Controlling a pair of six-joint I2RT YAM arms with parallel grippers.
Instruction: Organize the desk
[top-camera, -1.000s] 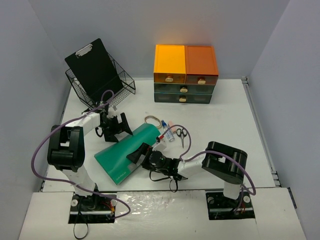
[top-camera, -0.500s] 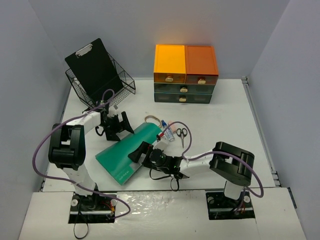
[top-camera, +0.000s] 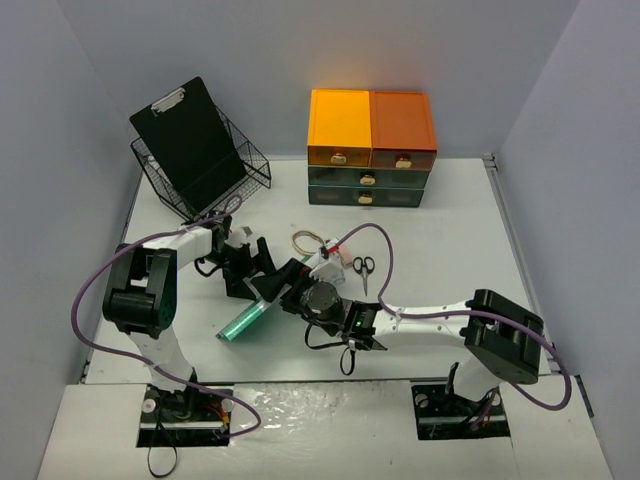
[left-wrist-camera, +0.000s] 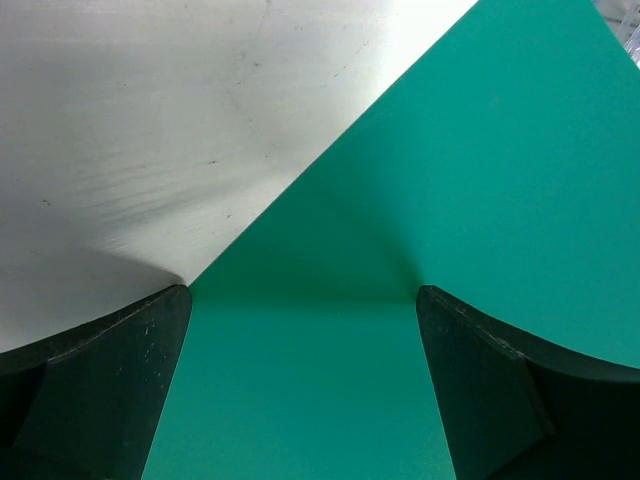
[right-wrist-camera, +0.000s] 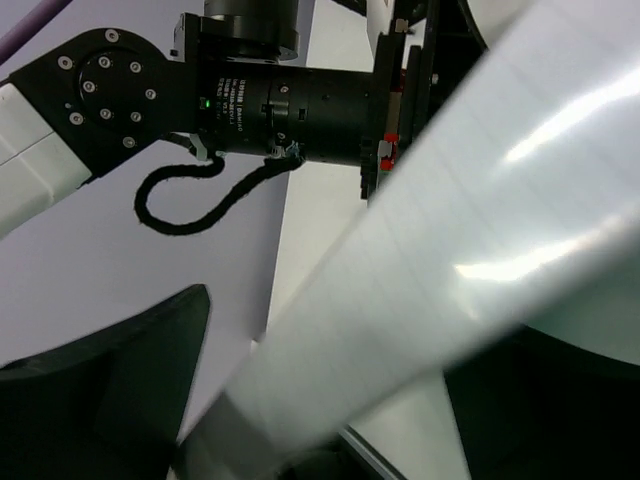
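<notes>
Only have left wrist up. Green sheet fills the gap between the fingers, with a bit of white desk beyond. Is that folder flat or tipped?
Observer: Tipped. In the top view the green folder stands on edge and shows as a narrow strip.
Operator: Where's the right arm?
Observer: The right gripper is at the folder's middle, close beside the left gripper.
Operator: Anything loose nearby?
Observer: A pair of scissors lies on the desk just right of both grippers.

White desk (top-camera: 450, 255) — scissors (top-camera: 363, 267), drawers (top-camera: 369, 170), wire basket (top-camera: 252, 166).
</notes>
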